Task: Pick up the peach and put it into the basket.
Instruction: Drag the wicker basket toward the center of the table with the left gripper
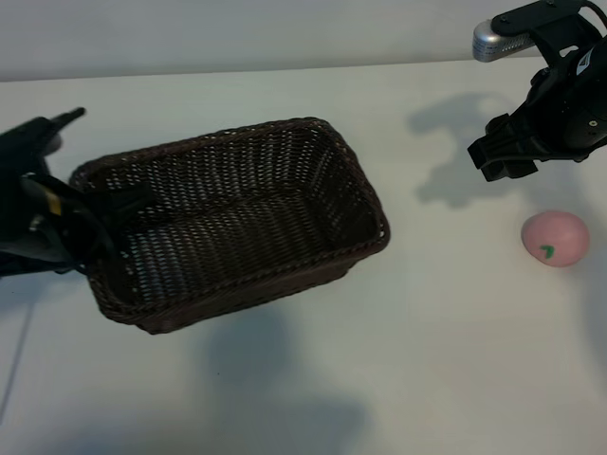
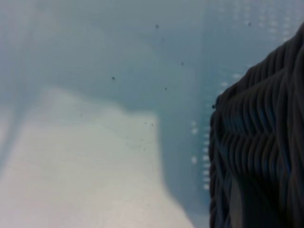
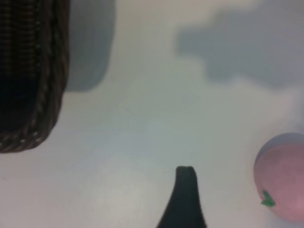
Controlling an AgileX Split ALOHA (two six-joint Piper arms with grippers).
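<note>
The peach (image 1: 555, 238) is a small pink ball with a green leaf mark, lying on the white table at the right. My right gripper (image 1: 500, 157) hangs shut above and to the left of it, holding nothing. In the right wrist view one dark finger (image 3: 186, 194) points at bare table, with the peach (image 3: 282, 183) off to its side. The dark-brown woven basket (image 1: 313, 124) sits left of centre with nothing inside. My left gripper (image 1: 106, 210) straddles its left-end rim, shut on it. The left wrist view shows the basket's outer wall (image 2: 266, 142) close up.
The white table (image 1: 436, 360) is bare between the basket's right end and the peach. A corner of the basket (image 3: 45, 95) shows in the right wrist view, well apart from the finger. A grey wall runs behind the table's far edge.
</note>
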